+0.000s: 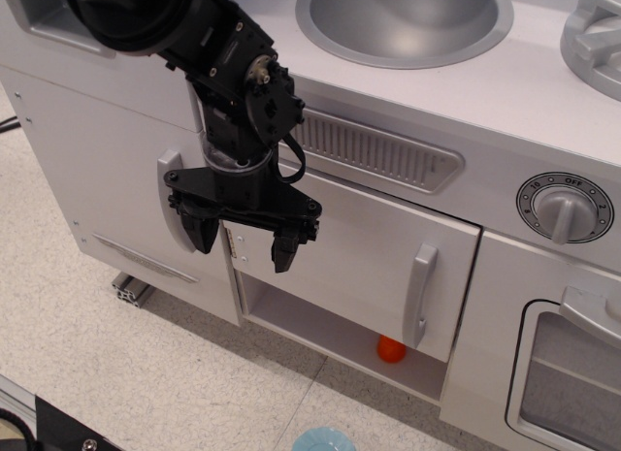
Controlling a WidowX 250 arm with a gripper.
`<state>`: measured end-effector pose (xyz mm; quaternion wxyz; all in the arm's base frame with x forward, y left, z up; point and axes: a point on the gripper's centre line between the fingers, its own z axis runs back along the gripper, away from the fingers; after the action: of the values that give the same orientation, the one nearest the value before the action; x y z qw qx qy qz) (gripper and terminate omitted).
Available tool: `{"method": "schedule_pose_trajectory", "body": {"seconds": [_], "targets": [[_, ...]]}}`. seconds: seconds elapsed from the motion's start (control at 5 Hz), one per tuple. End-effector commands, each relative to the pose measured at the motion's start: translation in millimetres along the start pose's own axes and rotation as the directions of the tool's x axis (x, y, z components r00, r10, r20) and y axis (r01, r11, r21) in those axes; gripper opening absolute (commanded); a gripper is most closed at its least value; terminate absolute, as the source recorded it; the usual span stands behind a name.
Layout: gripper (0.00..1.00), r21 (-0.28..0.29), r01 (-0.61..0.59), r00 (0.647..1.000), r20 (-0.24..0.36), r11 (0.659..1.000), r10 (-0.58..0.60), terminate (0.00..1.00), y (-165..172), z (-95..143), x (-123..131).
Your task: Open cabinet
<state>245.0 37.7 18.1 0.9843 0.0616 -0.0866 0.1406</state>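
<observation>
We saw the gripper [243,240] with fingers [283,249] spread, holding nothing, at the hinge side of the cabinet [359,262], below the sink [403,19]. Door closed, handle [419,294] right. Dial [565,209] read "OFF".

Black arm angled downward, claw [243,241] open, both fingers [284,249] pointing down.

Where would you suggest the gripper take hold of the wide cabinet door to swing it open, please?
Grip the short vertical silver handle near the right edge of the cabinet door. It stands proud of the flat panel, so open fingers can straddle it from the front, one on each side. The hinge sits at the left, so pulling there likely gives the most leverage. The gripper hovers open by the hinge side.
</observation>
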Motion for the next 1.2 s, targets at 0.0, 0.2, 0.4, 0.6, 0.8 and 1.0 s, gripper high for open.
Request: {"method": "schedule_pose_trajectory", "body": {"seconds": [0.0,0.2,0.4,0.6,0.8,1.0], "targets": [[1.00,0.000,0.000,1.000,0.000,1.000,0.000,0.00,0.0,0.0,0.0],[1.00,-0.068,0.086,0.996,-0.006,0.994,-0.087,0.00,-38.8,-16.9,6.3],[1.00,-0.104,0.161,0.987,0.030,0.981,-0.159,0.00,-74.2,-23.6,7.0],[1.00,-0.146,0.219,0.975,0.067,0.965,-0.212,0.00,-100.9,-25.8,4.1],[1.00,-0.165,0.243,0.967,0.117,0.956,-0.226,0.00,-120.9,-30.7,8.3],[1.00,-0.169,0.235,0.964,0.165,0.957,-0.208,0.00,-129.6,-38.6,17.2]]}}
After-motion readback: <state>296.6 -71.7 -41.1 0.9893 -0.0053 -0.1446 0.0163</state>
